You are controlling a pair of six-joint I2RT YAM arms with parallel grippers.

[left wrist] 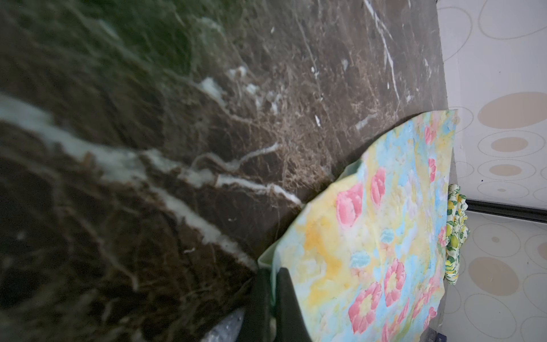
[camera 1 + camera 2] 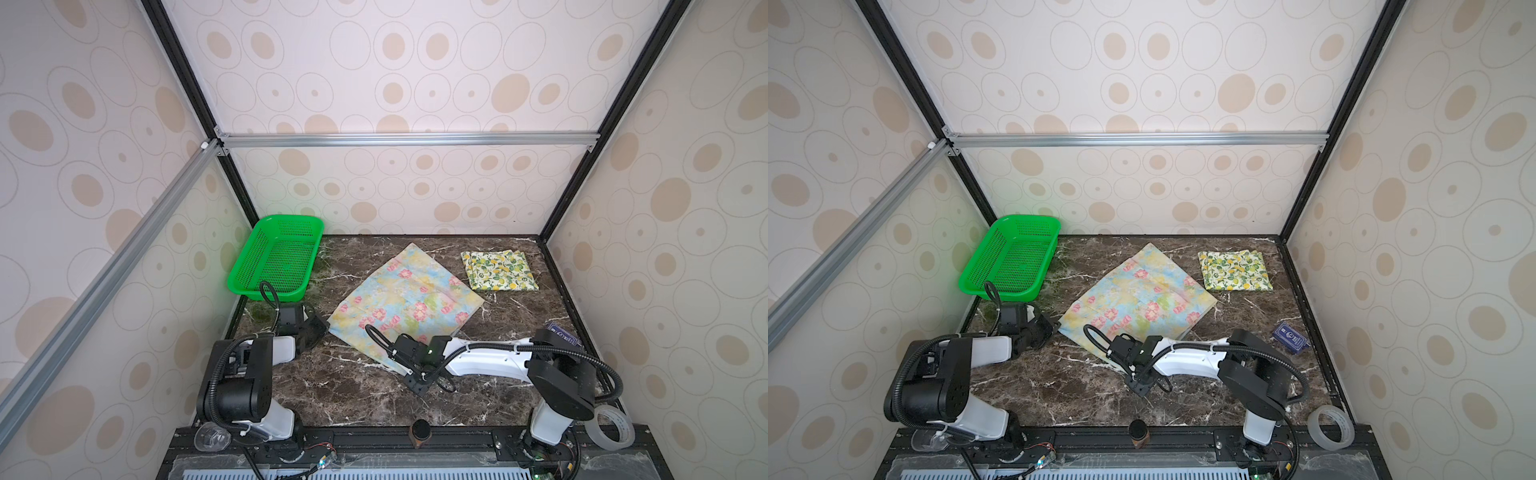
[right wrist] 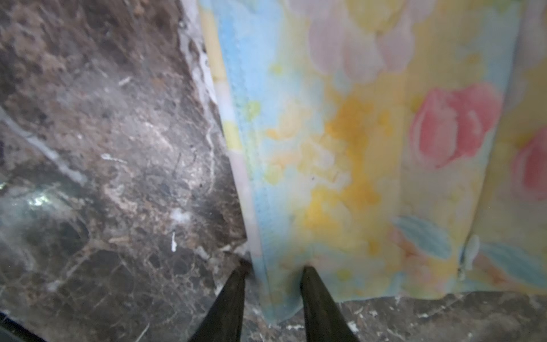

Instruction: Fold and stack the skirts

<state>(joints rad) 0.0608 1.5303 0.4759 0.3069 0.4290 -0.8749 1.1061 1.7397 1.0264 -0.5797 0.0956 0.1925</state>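
Note:
The pastel blue-yellow skirt with pink flowers [image 2: 407, 299] [image 2: 1142, 299] lies spread flat in the middle of the marble table. My left gripper [image 2: 322, 328] [image 2: 1054, 328] [image 1: 273, 271] is shut on its left corner, and the cloth edge shows pinched between the two fingers. My right gripper [image 2: 399, 361] [image 2: 1121, 361] [image 3: 272, 277] is open at the skirt's near corner [image 3: 355, 148]. One of its fingers rests on the cloth and the other on bare marble beside the hem. The lemon-print skirt [image 2: 498, 270] [image 2: 1233, 270] [image 1: 455, 231] lies folded at the back right.
A green mesh basket [image 2: 276, 257] [image 2: 1011, 257] stands tilted against the back left wall. A small blue box [image 2: 563, 334] [image 2: 1291, 337] lies near the right wall. A tape roll [image 2: 609, 428] [image 2: 1331, 428] and a dark knob [image 2: 420, 432] sit on the front rail.

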